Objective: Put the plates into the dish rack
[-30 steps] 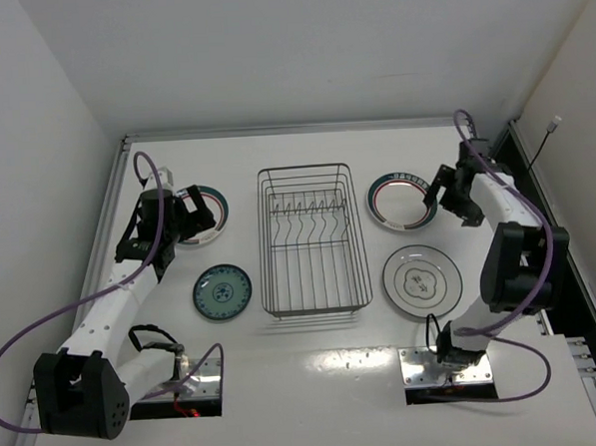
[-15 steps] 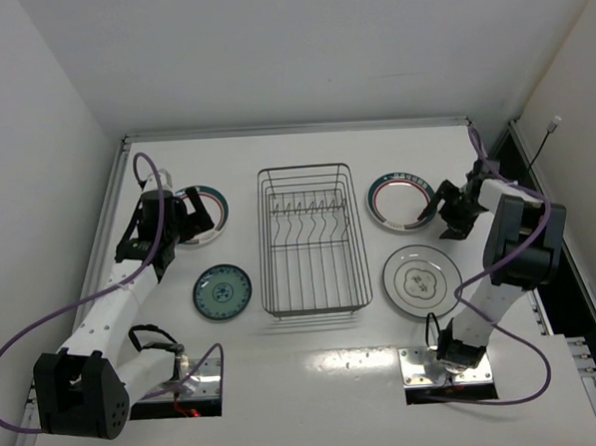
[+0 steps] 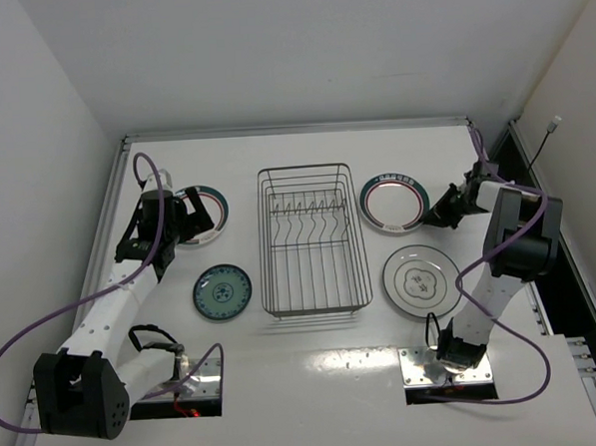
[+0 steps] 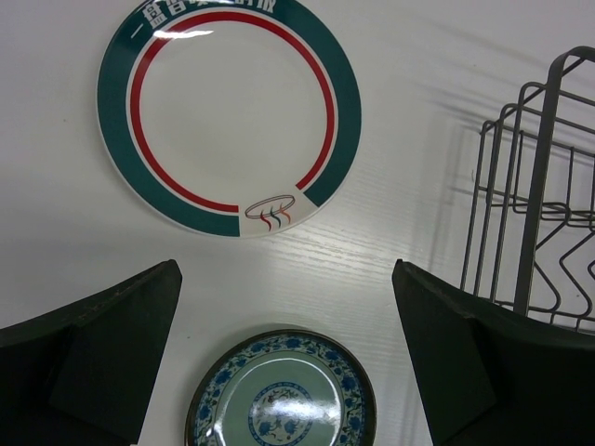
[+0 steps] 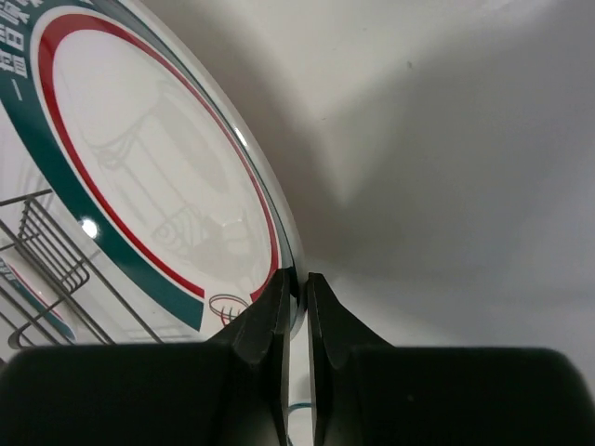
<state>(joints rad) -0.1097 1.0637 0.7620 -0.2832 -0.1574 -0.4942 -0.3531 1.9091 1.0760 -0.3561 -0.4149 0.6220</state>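
The dark wire dish rack (image 3: 310, 238) stands mid-table with nothing in it. Right of it, my right gripper (image 3: 436, 214) is shut on the near-right rim of a white plate with green and red bands (image 3: 392, 200). The right wrist view shows both fingers pinching that rim (image 5: 297, 283) and the plate (image 5: 149, 177) tilted up. A pale grey-white plate (image 3: 421, 279) lies in front of it. My left gripper (image 3: 196, 214) hovers open over the other banded plate (image 4: 230, 111), holding nothing (image 4: 284, 271). The small teal plate (image 4: 284, 398) lies below it.
The rack's wire wall (image 4: 535, 200) stands close to the right of my left gripper. A raised metal rail (image 3: 293, 129) frames the table's far edge, and white walls close in on both sides. Purple cables loop off both arms.
My right gripper has swung to the banded plate's rim and shut on it. The plate has shifted slightly left and tipped up. The left arm has not moved.
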